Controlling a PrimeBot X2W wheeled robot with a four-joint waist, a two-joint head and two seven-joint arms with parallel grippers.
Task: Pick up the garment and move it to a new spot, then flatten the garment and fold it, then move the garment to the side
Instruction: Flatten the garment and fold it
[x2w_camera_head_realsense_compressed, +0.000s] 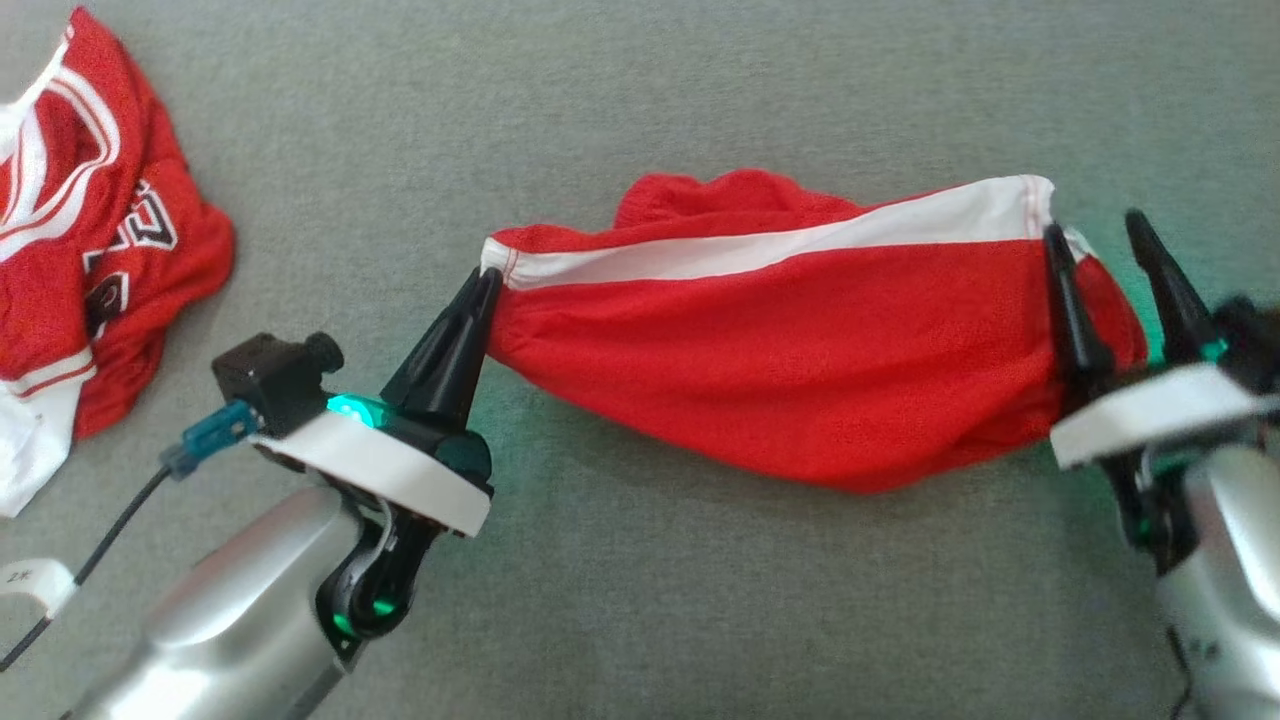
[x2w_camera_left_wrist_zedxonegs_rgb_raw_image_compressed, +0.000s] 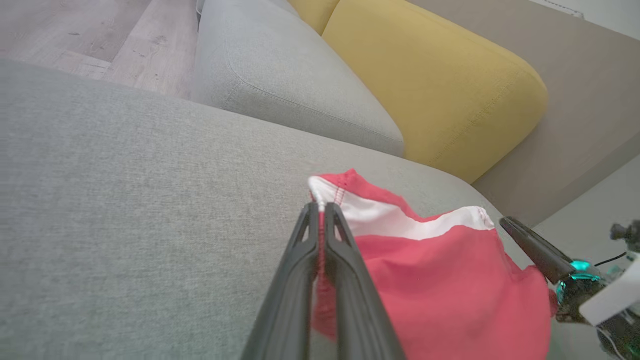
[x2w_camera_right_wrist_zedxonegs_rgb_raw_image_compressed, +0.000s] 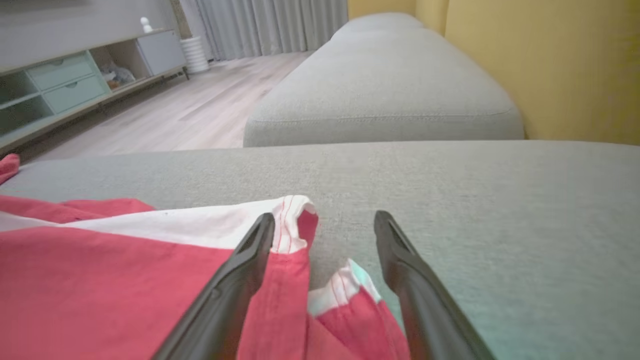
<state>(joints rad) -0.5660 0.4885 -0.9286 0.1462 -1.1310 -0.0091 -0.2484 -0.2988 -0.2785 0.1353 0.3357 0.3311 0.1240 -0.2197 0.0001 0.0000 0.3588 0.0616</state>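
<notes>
The garment (x2w_camera_head_realsense_compressed: 800, 340) is a red mesh piece with a white band, stretched left to right over the grey sofa seat. My left gripper (x2w_camera_head_realsense_compressed: 487, 282) is shut on its left corner by the white hem; the left wrist view shows the fingers (x2w_camera_left_wrist_zedxonegs_rgb_raw_image_compressed: 320, 210) pinched together on that corner of the garment (x2w_camera_left_wrist_zedxonegs_rgb_raw_image_compressed: 440, 280). My right gripper (x2w_camera_head_realsense_compressed: 1095, 235) stands open at the right end. In the right wrist view its two fingers straddle the bunched hem of the garment (x2w_camera_right_wrist_zedxonegs_rgb_raw_image_compressed: 280, 225), with my right gripper (x2w_camera_right_wrist_zedxonegs_rgb_raw_image_compressed: 325, 220) not closed on the cloth.
A second red and white jersey (x2w_camera_head_realsense_compressed: 90, 230) lies crumpled at the far left of the seat (x2w_camera_head_realsense_compressed: 640, 600). Yellow back cushions (x2w_camera_left_wrist_zedxonegs_rgb_raw_image_compressed: 440, 85) rise behind the sofa. Another grey seat cushion (x2w_camera_right_wrist_zedxonegs_rgb_raw_image_compressed: 385, 95) lies beyond, with wooden floor (x2w_camera_right_wrist_zedxonegs_rgb_raw_image_compressed: 200, 110) and a low cabinet (x2w_camera_right_wrist_zedxonegs_rgb_raw_image_compressed: 65, 85) past it.
</notes>
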